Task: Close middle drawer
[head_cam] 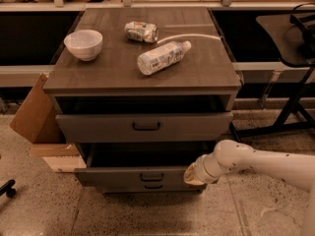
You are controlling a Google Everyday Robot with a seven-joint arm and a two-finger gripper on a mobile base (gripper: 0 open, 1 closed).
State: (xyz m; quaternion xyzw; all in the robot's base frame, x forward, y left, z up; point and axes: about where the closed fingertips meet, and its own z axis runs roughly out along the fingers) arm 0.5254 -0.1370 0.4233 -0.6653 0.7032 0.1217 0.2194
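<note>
The grey-brown cabinet [142, 70] stands in the middle of the camera view. Its middle drawer [133, 177] is pulled partway out, with a dark opening above its low front and a small dark bar handle [151, 177] at the centre. My gripper [193, 175] is at the end of the white arm [256, 163], which comes in from the right. It sits against the right end of the middle drawer's front. The top drawer [98, 128] also stands slightly out. Only the lowest drawer's handle [153, 186] shows beneath.
A white bowl [83, 44], a crushed can [141, 31] and a lying plastic bottle [162, 57] sit on the cabinet top. A cardboard box [34, 114] leans at the cabinet's left. A black stand [290, 82] is at the right. The floor is speckled.
</note>
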